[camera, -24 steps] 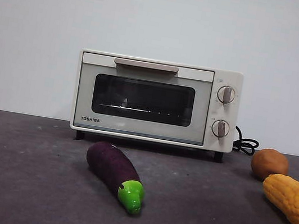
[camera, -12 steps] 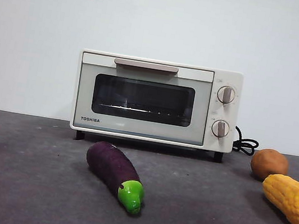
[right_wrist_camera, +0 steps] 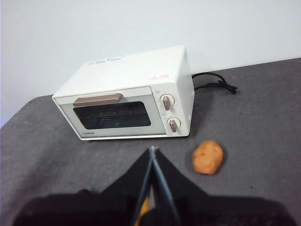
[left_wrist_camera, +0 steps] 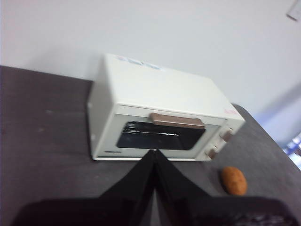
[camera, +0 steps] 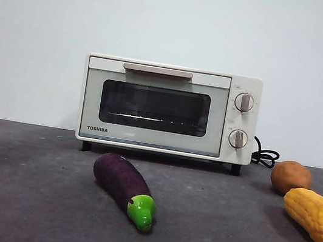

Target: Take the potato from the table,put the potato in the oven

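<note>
The brown-orange potato (camera: 291, 177) lies on the dark grey table (camera: 26, 198), right of the oven, and also shows as the potato (left_wrist_camera: 234, 180) and the potato (right_wrist_camera: 208, 157) in the wrist views. The cream-white oven (camera: 168, 108) stands at the back with its door closed; the oven (left_wrist_camera: 160, 120) and the oven (right_wrist_camera: 127, 96) show likewise. My left gripper (left_wrist_camera: 154, 151) is shut and empty, high above the table in front of the oven. My right gripper (right_wrist_camera: 152, 149) is shut and empty too, raised left of the potato. Neither gripper shows in the front view.
A purple eggplant (camera: 125, 188) with a green tip lies in front of the oven. A bumpy yellow-orange vegetable (camera: 314, 216) rests just in front of the potato at the right edge. The oven's black cord (camera: 265, 156) coils behind.
</note>
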You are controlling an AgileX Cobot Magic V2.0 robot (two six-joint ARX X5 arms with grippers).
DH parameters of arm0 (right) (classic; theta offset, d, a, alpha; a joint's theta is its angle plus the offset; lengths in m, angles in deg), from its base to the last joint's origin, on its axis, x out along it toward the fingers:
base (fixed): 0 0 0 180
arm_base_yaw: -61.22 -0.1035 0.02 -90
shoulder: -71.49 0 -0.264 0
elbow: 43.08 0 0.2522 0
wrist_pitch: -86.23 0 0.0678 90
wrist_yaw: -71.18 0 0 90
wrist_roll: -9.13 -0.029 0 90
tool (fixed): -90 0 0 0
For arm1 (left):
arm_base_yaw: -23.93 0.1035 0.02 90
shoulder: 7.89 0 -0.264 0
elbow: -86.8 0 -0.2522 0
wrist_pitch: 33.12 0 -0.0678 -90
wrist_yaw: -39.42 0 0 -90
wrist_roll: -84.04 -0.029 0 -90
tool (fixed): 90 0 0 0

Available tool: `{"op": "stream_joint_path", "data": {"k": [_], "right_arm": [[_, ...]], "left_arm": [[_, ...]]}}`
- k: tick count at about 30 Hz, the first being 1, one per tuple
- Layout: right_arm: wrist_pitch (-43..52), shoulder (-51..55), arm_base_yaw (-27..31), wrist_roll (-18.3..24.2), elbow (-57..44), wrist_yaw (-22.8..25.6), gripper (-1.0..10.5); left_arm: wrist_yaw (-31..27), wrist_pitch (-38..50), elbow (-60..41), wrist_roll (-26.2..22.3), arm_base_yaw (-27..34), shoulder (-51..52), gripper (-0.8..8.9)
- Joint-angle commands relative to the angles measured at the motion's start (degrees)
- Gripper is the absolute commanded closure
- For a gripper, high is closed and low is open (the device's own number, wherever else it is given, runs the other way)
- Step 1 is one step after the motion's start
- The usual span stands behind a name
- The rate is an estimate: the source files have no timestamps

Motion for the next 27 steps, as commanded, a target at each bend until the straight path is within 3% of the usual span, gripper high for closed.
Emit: {"op": "stream_joint_path", "data": {"k": [1,8,17,27], "right_arm": [[-0.46,-3.74,0.00,0.70,2.36,-0.20,9.5],[-2.08,-11.30,0.00,0.61,4.00,-0.76,9.5],[-3.82,-19.76,0.00,0.48,4.07,-11.54,9.5],[-4.26,-23.56,0.00,-0.55,4.20,-14.71,9.5]], "left_arm": [[3.17,-0.11,2.45,-1.20,0.11,-4.81,8.19],[5.01,0.09,6.93,-1.22,-1.62,-15.50,8.20],[5.09,2.03,12.85,-1.22,-4.59,-30.95,8.20],[8.04,2.03,27.19,-0.63,-8.94,-49.31,8.20]]}}
